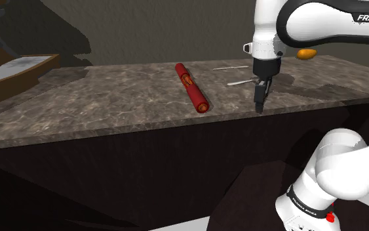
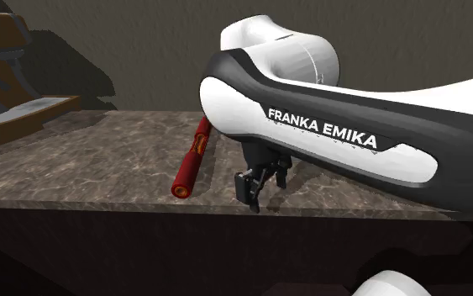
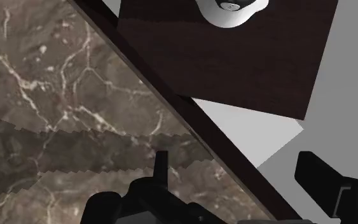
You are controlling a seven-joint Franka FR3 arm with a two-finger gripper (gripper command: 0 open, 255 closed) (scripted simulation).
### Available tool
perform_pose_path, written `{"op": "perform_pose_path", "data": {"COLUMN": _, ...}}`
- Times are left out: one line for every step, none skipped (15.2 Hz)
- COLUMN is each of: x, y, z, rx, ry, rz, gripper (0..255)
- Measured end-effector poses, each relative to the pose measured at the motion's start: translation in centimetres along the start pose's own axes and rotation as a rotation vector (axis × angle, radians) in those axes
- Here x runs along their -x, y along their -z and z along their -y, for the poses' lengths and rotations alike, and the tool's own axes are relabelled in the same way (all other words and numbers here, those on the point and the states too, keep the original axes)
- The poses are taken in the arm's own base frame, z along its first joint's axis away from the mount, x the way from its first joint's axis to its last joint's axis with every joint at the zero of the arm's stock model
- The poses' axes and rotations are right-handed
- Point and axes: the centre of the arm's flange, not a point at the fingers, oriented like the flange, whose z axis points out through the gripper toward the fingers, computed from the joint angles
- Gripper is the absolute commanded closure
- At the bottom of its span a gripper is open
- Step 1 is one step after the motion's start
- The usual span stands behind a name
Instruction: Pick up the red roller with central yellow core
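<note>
Red roller [image 1: 192, 86] lies ungrasped on the marble counter [image 1: 111, 98]; our gripper [image 1: 260, 105] hangs wide and empty nearby, so we judge the approach comes next.

"FRANKA EMIKA" on arm [image 2: 327, 126]; band [image 1: 309, 202] lettering unclear

- I see the red roller [image 1: 191, 86] lying flat on the countertop [image 1: 97, 98]: a slim cylinder with a yellow patch at its middle.
- It lies slantwise, one end close to the countertop's near edge in the shoulder view.
</note>
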Motion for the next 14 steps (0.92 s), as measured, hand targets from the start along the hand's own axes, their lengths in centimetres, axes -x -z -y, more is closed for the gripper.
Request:
{"op": "perform_pose_path", "data": {"x": 0.0, "y": 0.0, "z": 0.0, "rx": 0.0, "ry": 0.0, "rz": 0.0, "gripper": 0}}
{"op": "perform_pose_path", "data": {"x": -0.6, "y": 0.2, "z": 0.1, "rx": 0.0, "ry": -0.013, "rz": -0.001, "gripper": 0}}
{"op": "perform_pose_path", "data": {"x": -1.5, "y": 0.4, "z": 0.3, "rx": -0.001, "ry": -0.034, "rz": -0.002, "gripper": 0}}
{"op": "perform_pose_path", "data": {"x": -2.6, "y": 0.4, "z": 0.6, "rx": -0.001, "ry": -0.059, "rz": -0.003, "gripper": 0}}
{"op": "perform_pose_path", "data": {"x": -3.8, "y": 0.7, "z": 0.7, "rx": -0.002, "ry": -0.087, "rz": -0.005, "gripper": 0}}
{"op": "perform_pose_path", "data": {"x": -4.9, "y": 1.0, "z": 1.0, "rx": -0.003, "ry": -0.115, "rz": -0.006, "gripper": 0}}
{"op": "perform_pose_path", "data": {"x": -6.2, "y": 1.3, "z": 1.0, "rx": -0.004, "ry": -0.144, "rz": -0.008, "gripper": 0}}
{"op": "perform_pose_path", "data": {"x": -7.4, "y": 1.6, "z": 1.3, "rx": -0.005, "ry": -0.172, "rz": -0.009, "gripper": 0}}
{"op": "perform_pose_path", "data": {"x": -8.6, "y": 2.0, "z": 1.5, "rx": -0.006, "ry": -0.201, "rz": -0.011, "gripper": 0}}
{"op": "perform_pose_path", "data": {"x": -9.9, "y": 2.2, "z": 1.4, "rx": -0.006, "ry": -0.231, "rz": -0.012, "gripper": 0}}
{"op": "perform_pose_path", "data": {"x": -11.1, "y": 2.6, "z": 1.4, "rx": -0.007, "ry": -0.26, "rz": -0.013, "gripper": 0}}
{"op": "perform_pose_path", "data": {"x": -12.3, "y": 3.2, "z": 1.4, "rx": -0.008, "ry": -0.289, "rz": -0.015, "gripper": 0}}
{"op": "perform_pose_path", "data": {"x": -13.4, "y": 3.6, "z": 1.3, "rx": -0.009, "ry": -0.318, "rz": -0.016, "gripper": 0}}
{"op": "perform_pose_path", "data": {"x": -14.9, "y": 3.7, "z": 1.2, "rx": -0.01, "ry": -0.347, "rz": -0.018, "gripper": 0}}
